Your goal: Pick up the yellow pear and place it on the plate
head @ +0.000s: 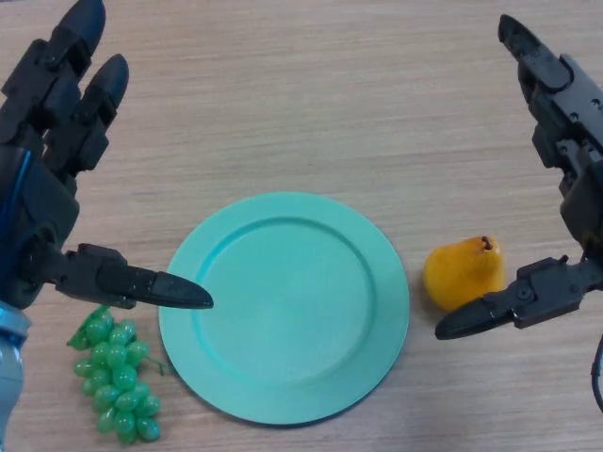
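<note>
Yellow pear [462,271] on table [311,94], right of teal plate [283,303]; right hand [565,169] spread wide beside it; left hand [47,188] wide too, above green grapes [116,372]

1. I see a bare test tabletop [311,104] of pale wood grain filling the whole frame, more lab bench than home.
2. Plastic-looking grapes [118,381] at lower left, a plain teal plate [283,306] at centre: staged props, I judge.
</note>
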Controlling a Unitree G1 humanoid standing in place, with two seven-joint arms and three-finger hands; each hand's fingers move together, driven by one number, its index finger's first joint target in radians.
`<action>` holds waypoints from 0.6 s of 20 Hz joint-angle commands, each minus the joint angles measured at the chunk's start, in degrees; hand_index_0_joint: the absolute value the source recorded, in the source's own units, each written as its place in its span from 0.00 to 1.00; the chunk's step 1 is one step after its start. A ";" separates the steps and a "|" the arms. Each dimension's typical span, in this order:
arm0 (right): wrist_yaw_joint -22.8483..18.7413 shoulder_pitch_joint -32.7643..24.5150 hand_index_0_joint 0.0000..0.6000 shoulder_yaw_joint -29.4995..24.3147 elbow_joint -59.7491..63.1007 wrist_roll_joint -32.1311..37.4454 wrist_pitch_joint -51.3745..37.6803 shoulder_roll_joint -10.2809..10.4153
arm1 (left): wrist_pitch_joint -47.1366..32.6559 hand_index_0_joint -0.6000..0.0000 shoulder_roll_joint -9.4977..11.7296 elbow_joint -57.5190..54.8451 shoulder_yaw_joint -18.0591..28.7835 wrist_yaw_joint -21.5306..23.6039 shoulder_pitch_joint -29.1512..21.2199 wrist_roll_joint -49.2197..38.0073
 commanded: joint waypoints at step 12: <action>-1.76 -4.17 0.00 -2.49 6.60 -3.00 -11.32 -1.83 | -5.08 1.00 1.68 -3.00 4.44 -2.49 0.52 -0.17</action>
